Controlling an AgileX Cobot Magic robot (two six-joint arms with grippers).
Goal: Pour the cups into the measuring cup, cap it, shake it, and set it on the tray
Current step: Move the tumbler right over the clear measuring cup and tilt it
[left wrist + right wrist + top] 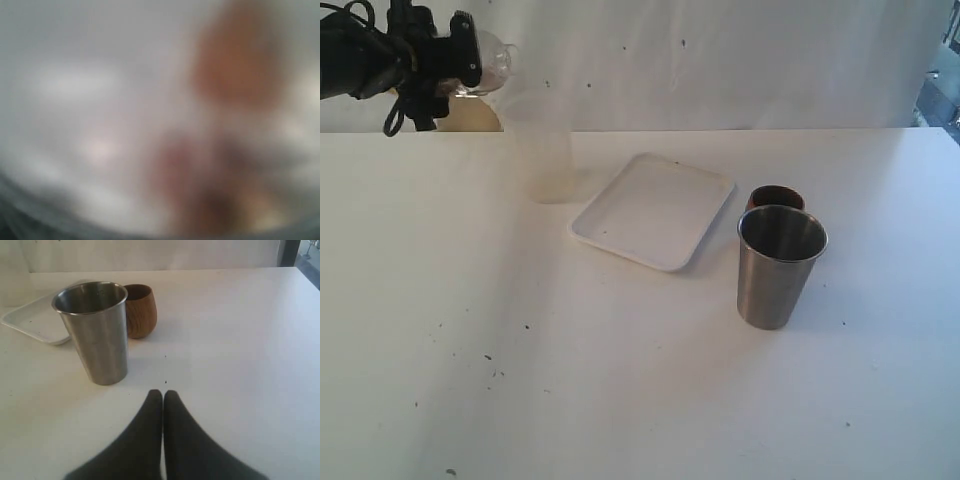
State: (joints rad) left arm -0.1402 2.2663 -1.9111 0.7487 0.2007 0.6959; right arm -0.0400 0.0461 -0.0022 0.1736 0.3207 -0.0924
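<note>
The measuring cup [545, 150] stands upright in the upper left of the exterior frame, its side marks too faint to read. It is just below and right of the left gripper [470, 55], whose jaws are spread wide around a clear domed cap [492, 60] held in the air. The tray [655, 210] lies mid-frame, with the steel tumbler [780, 265] and wooden cup [775, 197] touching at right; the right gripper [162, 394], jaws pressed together and empty, sits near the tumbler.
</note>
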